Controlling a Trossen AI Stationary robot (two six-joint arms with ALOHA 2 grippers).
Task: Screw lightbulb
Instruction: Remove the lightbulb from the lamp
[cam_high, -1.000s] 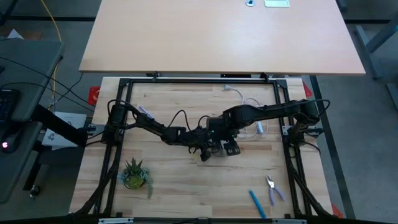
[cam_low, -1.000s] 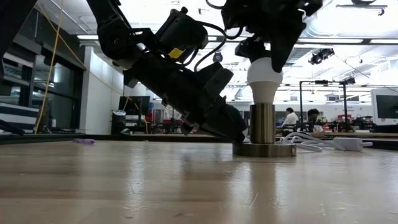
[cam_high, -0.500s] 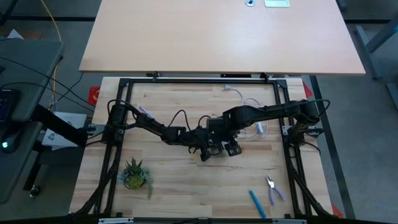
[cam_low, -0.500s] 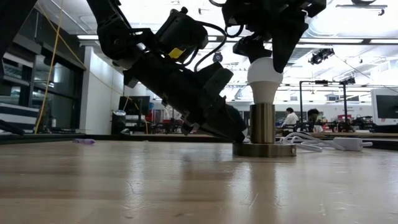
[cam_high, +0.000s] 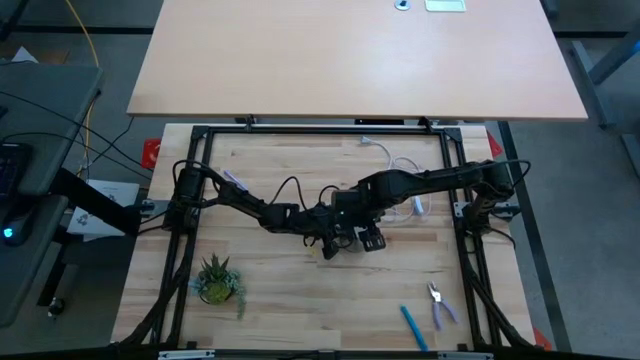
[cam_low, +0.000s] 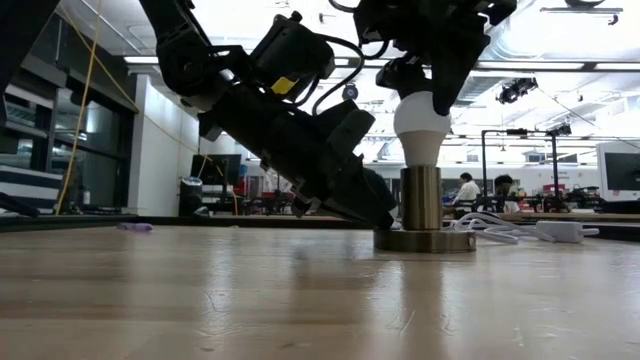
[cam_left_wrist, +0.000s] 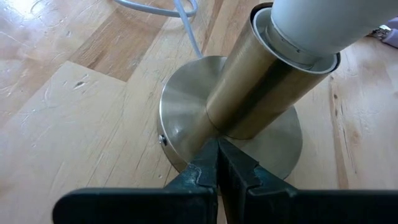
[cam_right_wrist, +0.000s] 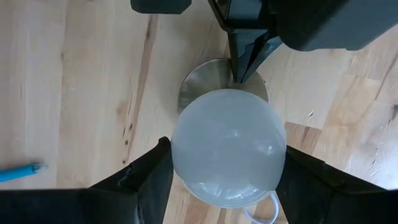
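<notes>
So my right jaws (cam_right_wrist: 217, 180) are open around the lightbulb (cam_low: 419, 117) sitting in the socket (cam_left_wrist: 249, 118), left jaws (cam_left_wrist: 217, 163) pinched shut, pressing down on the socket's base, and if that pin slips the socket might spin or cross-thread.

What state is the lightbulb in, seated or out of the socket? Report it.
Seated: the lightbulb stands upright with its neck inside the socket.

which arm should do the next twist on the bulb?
Right. Its pincer comes down over the lightbulb, fingers on either side. The left pincer is shut, its tips pressing down on the socket base, steadying it.
</notes>
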